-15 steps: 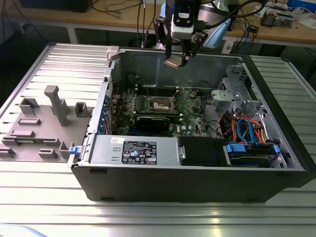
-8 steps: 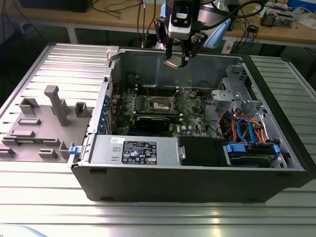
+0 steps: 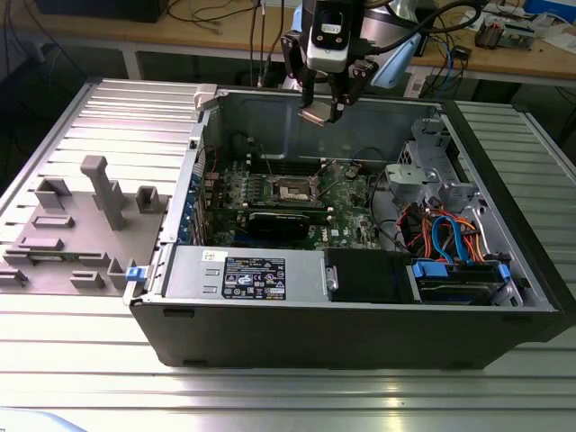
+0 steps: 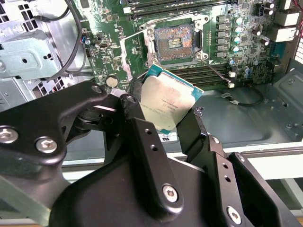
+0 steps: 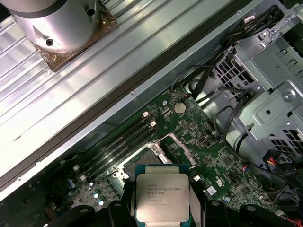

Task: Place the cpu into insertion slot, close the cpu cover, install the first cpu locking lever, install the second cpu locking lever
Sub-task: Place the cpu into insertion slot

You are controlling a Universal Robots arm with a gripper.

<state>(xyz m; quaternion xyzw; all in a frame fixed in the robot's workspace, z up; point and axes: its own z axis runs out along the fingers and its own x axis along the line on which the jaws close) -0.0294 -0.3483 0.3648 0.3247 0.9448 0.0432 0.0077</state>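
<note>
Jaws clamped on the flat square silver-topped cpu (image 4: 166, 101), well above the empty dark-centred, silver-rimmed insertion slot (image 4: 174, 44); no step appears completed.

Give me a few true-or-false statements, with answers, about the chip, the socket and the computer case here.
1. The black-fingered gripper grips the small square silver-topped chip. True.
2. That chip sits in the square metal-rimmed socket. False: the socket is empty, and the chip is held above the case.
3. The black computer case lies open, showing its green motherboard. True.
4. The grey plastic fixture stands at the exterior view's right of the case. False: it stands at that view's left.
</note>
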